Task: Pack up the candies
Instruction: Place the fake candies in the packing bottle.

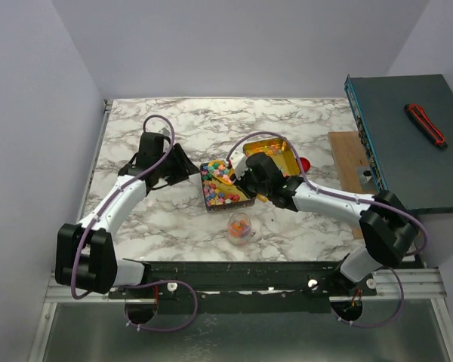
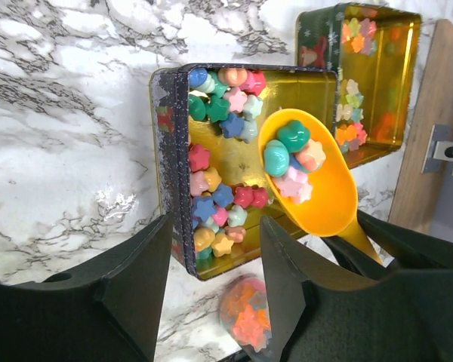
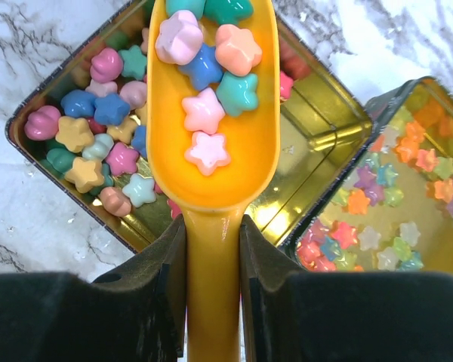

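Observation:
Star-shaped pastel candies (image 2: 215,200) lie along the left half of a dark open tin (image 2: 164,151), which sits at the table's middle in the top view (image 1: 208,197). My right gripper (image 3: 211,253) is shut on the handle of a yellow-orange scoop (image 3: 211,162) and holds it over that tin. The scoop carries several pink, blue and green candies (image 3: 204,72); it also shows in the left wrist view (image 2: 328,192). My left gripper (image 2: 215,290) is open and empty, just left of the tin in the top view (image 1: 183,167). The right gripper (image 1: 251,176) is at the tin's right side.
A second gold-lined tin (image 3: 377,113) stands beside the first at the far right; pale glossy star shapes show in it. A small clear jar (image 1: 240,226) of orange and red candies stands near the front. A red cap (image 1: 306,164) lies by a wooden board (image 1: 347,158).

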`<move>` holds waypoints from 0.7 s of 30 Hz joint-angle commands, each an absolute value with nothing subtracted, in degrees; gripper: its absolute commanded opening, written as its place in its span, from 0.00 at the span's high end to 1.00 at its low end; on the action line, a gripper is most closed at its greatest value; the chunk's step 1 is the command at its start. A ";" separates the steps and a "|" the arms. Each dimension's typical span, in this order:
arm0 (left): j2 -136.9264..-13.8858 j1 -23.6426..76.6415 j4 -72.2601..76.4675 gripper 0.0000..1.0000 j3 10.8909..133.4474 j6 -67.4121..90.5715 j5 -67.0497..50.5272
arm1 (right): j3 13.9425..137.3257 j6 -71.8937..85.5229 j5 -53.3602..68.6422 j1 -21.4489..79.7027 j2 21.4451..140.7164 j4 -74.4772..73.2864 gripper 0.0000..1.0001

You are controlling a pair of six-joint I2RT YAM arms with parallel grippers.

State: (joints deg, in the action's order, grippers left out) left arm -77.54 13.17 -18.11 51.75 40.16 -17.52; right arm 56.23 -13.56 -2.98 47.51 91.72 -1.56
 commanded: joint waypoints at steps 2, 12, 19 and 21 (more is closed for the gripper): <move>-72.04 11.30 -23.53 0.47 54.22 34.92 -22.23 | 56.24 -14.23 -4.81 47.37 85.49 -3.21 0.99; -63.16 10.89 -25.95 0.43 51.15 31.20 -27.56 | 59.47 -12.58 -9.77 50.97 75.94 -15.73 0.99; -57.57 10.90 -27.22 0.42 47.92 28.16 -28.61 | 62.56 -9.07 -12.44 55.23 69.15 -25.66 0.99; -56.08 10.90 -27.62 0.42 47.15 27.17 -28.58 | 64.02 -7.32 -14.03 56.74 67.93 -29.16 0.99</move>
State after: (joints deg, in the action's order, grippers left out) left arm -59.31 11.20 -25.98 49.17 30.61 -26.65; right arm 60.23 -11.03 -9.69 54.48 71.24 -21.12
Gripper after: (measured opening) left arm 0.574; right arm 0.282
